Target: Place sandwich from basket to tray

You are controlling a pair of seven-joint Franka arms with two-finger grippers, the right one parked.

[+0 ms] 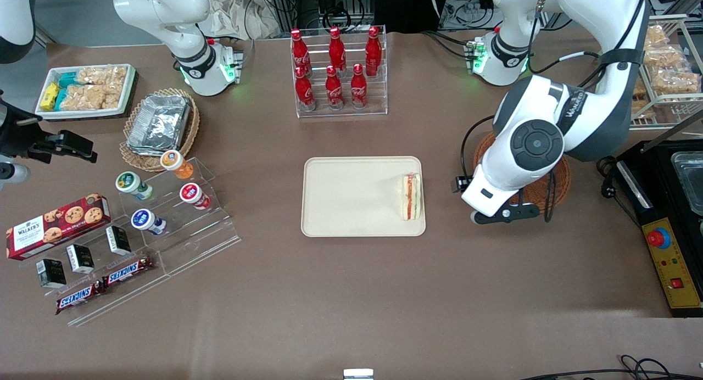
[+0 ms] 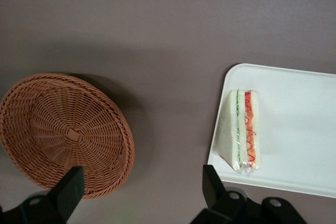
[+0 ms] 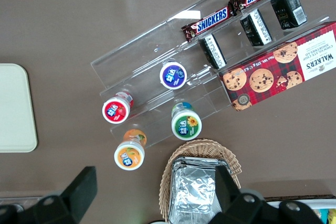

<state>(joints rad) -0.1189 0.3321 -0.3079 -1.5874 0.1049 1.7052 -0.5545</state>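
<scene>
Sandwich [image 1: 412, 197] at tray [image 1: 351, 204] edge nearest basket [image 2: 63, 132]; gripper [image 2: 142, 187] fingers [image 2: 69, 184] spread above bare tabletop between.

Sandwich [image 1: 412, 196] lies on the tray [image 1: 351, 204] — pincer [image 1: 502, 215] beside it.

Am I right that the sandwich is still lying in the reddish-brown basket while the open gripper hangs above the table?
Not quite. The sandwich lies on the cream tray, at its edge nearest the basket; the basket holds nothing. The left wrist view shows it clearly. The rest holds: the gripper is open and hangs above the table between basket and tray.
</scene>
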